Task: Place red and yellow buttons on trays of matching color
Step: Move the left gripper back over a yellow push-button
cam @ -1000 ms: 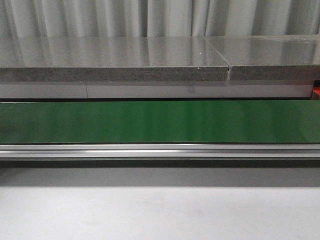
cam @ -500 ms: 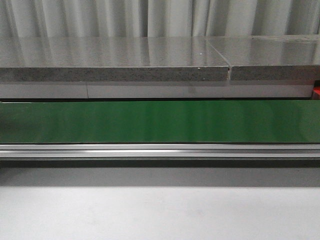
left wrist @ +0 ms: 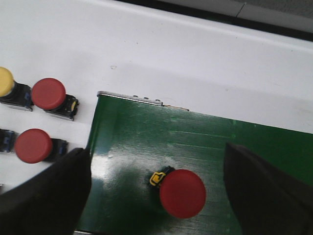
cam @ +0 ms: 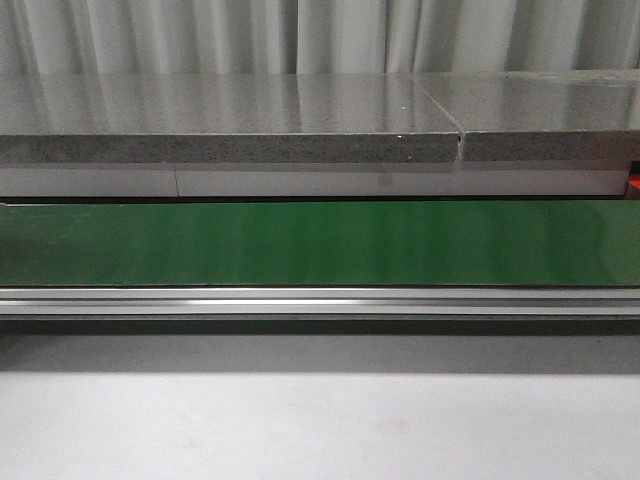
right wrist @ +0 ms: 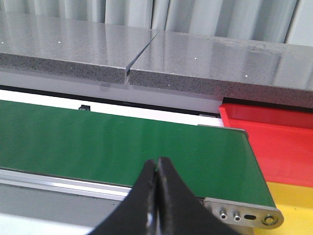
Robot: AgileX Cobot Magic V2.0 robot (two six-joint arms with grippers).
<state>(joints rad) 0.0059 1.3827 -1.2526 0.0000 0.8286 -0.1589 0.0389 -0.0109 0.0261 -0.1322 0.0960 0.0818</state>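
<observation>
Even soft light, mild glare

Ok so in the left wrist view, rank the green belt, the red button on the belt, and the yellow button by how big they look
1. Green belt, largest by far.
2. Red button on the belt.
3. Yellow button, smallest, though it is cut off by the frame edge and sits farther from the camera, so its true size against the red one is unsure.
</observation>
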